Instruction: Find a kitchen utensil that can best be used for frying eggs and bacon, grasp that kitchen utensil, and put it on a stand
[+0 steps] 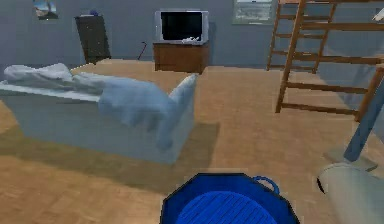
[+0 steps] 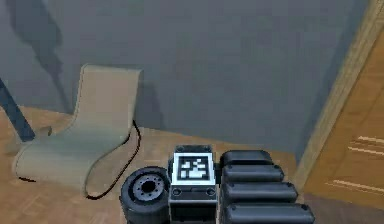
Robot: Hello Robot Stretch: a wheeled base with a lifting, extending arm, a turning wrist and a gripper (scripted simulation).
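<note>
Blue round vessel [image 1: 228, 203] is sitting at the bottom edge of the forward view, just right of the middle, and the edge is cutting off its near side. It is many-sided with a darker ribbed inside. I cannot tell whether it is a frying pan, nor what it is resting on.

A wooden floor [image 1: 240, 120] is running through the room up to a grey-blue wall [image 1: 125, 25]. On the forward view's left a pale sofa [image 1: 60, 112] is standing side-on with a light cloth [image 1: 135, 103] hanging over its near end. Behind it a dark chest of drawers is standing against the wall. Further right a television [image 1: 182, 25] is resting on a wooden stand [image 1: 182, 57]. Next a wooden ladder frame [image 1: 318, 55] is rising, and a blue-grey pole [image 1: 365, 125] is slanting up beside a beige lounge chair [image 1: 350, 185].

The vessel is showing no clear long axis. A small loop handle [image 1: 266, 184] is sticking out from its far right rim, pointing toward the forward view's right and away.

In the arm side view, a round dark wheel-like part [image 2: 143, 195] is sitting low, right of the lounge chair and left of one marked white square [image 2: 195, 167]. The dark arm [image 2: 255, 185] is lying right of that square, with a wooden door [image 2: 355, 140] beyond. I cannot tell whether the gripper's fingers are apart or together, or whether it is holding anything.
</note>
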